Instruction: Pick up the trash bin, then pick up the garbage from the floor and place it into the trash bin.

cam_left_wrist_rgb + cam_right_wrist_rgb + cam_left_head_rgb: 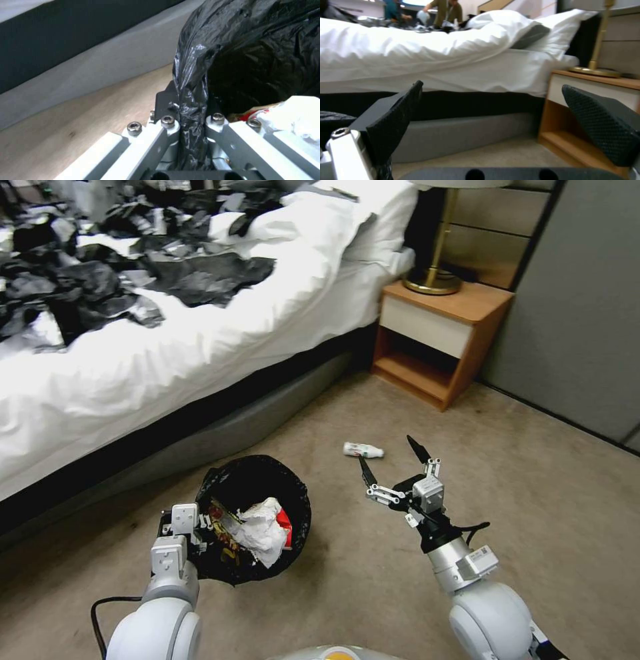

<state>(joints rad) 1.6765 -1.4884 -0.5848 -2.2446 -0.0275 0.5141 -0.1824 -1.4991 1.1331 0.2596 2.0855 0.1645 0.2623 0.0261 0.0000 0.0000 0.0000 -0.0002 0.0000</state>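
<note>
The trash bin [230,487], lined with a glossy black bag, hangs tilted just above the carpet beside the bed. My left gripper [202,525] is shut on its left rim; the left wrist view shows the fingers [166,125] pinching the bag's folded edge [190,95]. Inside lie crumpled white tissue [261,528], a red carton [285,521] and yellow wrappers [227,527]. One piece of garbage, a small white bottle [363,450], lies on the floor. My right gripper [387,452] hovers open just to the near right of it, its black pads [398,117] spread wide apart with nothing between them.
A bed [200,333] with white linen and dark clothes runs along the left, on a grey base [267,413]. At the back right stand a wooden nightstand [440,340] with a brass lamp [437,260] and a grey wall panel [580,313]. Open carpet [547,500] lies to the right.
</note>
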